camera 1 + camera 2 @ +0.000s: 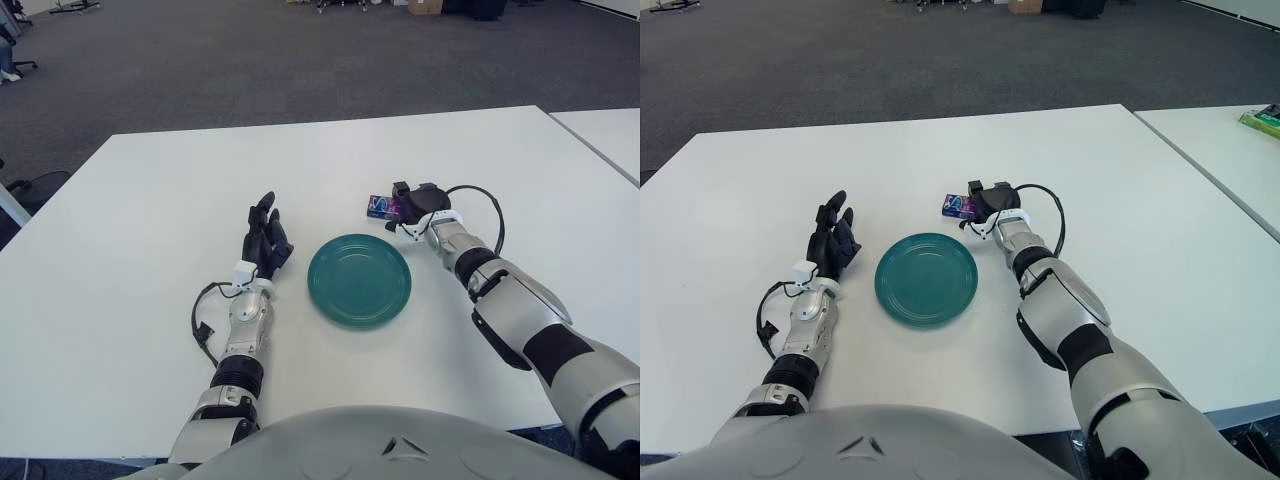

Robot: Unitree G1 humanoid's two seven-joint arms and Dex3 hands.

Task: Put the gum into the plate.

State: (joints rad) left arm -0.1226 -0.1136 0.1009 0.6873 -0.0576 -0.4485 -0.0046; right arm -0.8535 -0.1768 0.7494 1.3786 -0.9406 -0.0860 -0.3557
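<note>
The gum (379,207), a small blue and purple pack, lies on the white table (150,200) just beyond the upper right rim of the teal plate (359,279). My right hand (413,202) is right against the pack's right end, and from here I cannot see whether it has hold of it. The plate has nothing on it. My left hand (264,240) shows to the left of the plate, fingers stretched out and holding nothing.
A black cable (487,203) loops off my right wrist over the table. A second white table (610,135) stands to the right across a narrow gap. Dark carpet lies beyond the far edge.
</note>
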